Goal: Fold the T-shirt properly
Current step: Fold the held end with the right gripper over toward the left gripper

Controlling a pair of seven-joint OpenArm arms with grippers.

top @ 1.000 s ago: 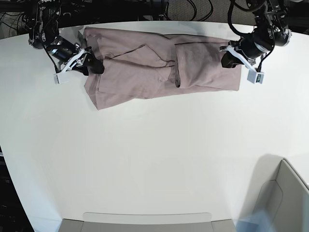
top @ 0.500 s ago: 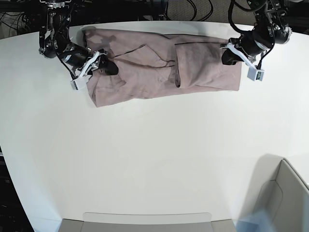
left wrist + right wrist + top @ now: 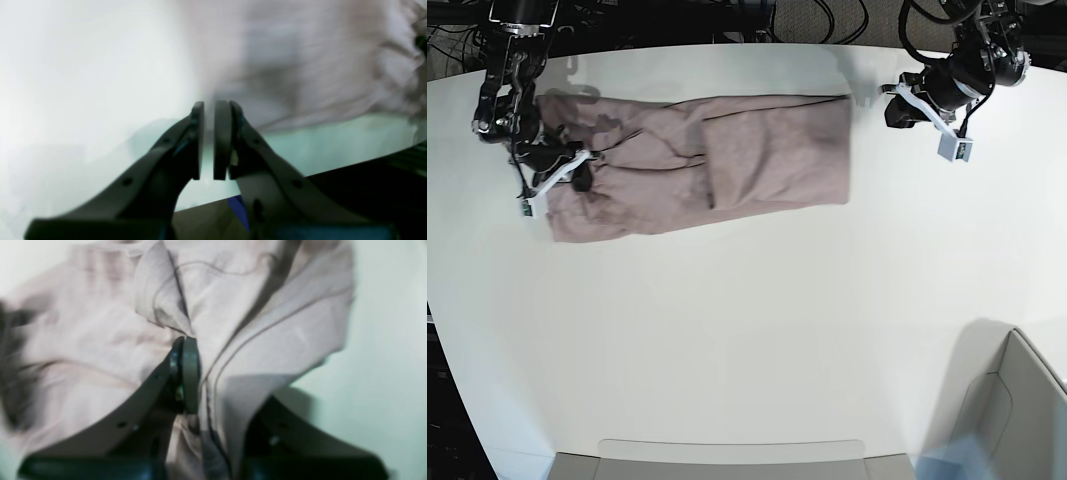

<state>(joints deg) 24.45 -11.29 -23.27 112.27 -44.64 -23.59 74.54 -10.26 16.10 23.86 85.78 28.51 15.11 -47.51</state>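
The dusty-pink T-shirt (image 3: 757,150) lies as a long wrinkled band across the far part of the white table (image 3: 747,320). At the shirt's left end in the base view, my right gripper (image 3: 582,178) is shut on it. The right wrist view shows the T-shirt (image 3: 267,340) bunched in the right gripper (image 3: 200,350), against one finger (image 3: 190,373); cloth hides the other. My left gripper (image 3: 897,110) hovers to the right of the shirt's right edge, apart from it. In its wrist view the left gripper (image 3: 208,106) is shut to a thin slit with nothing inside, and the blurred T-shirt (image 3: 300,66) lies beyond.
A grey bin (image 3: 1017,400) stands at the front right corner and a flat grey tray (image 3: 732,455) lies along the front edge. Dark cables and arm bases (image 3: 767,15) sit behind the table's far edge.
My right gripper has closed on the shirt's left end and dragged the whole shirt leftward. The shirt's right edge slid away from my left gripper, which hardly moved.
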